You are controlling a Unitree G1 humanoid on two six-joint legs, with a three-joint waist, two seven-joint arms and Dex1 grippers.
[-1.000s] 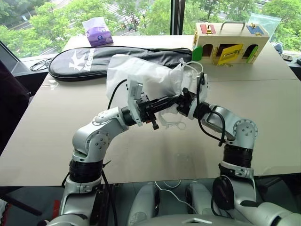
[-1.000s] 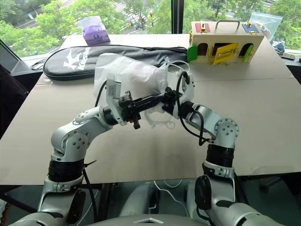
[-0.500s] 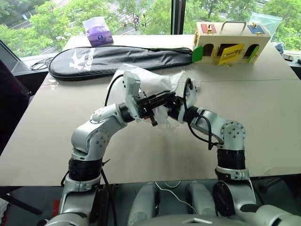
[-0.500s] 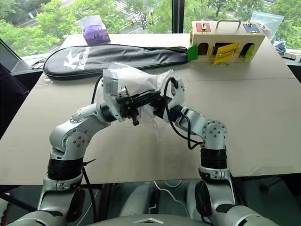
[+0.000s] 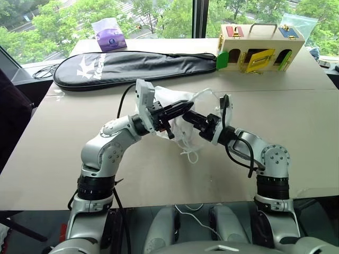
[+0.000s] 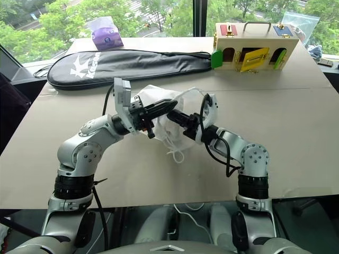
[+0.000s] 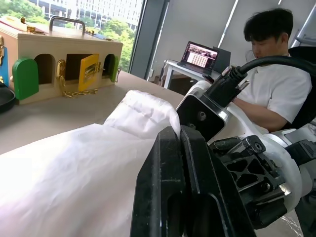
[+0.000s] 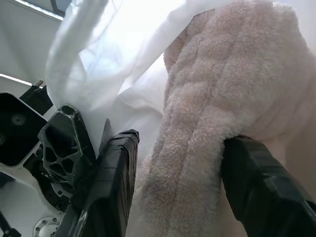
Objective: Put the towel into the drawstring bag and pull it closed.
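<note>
Above table [image 5: 296,137]: towel [image 8: 217,113] inside drawstring bag [image 5: 177,114]

Office-type test room: a broad beige tabletop [image 5: 296,121] beside tall windows [image 5: 159,16] over treetops; behind it, a seated person [image 7: 274,84] faces an open laptop [image 7: 200,54] on a small desk.

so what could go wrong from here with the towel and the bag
1. The right gripper has its fingers spread either side of the towel, so the towel may slide back out as the gripper withdraws.
2. The drawstring bag hangs in the air from the shut left gripper; a tug could pull the thin fabric free.
3. The cords dangle loose below, so they may be awkward to catch.
</note>
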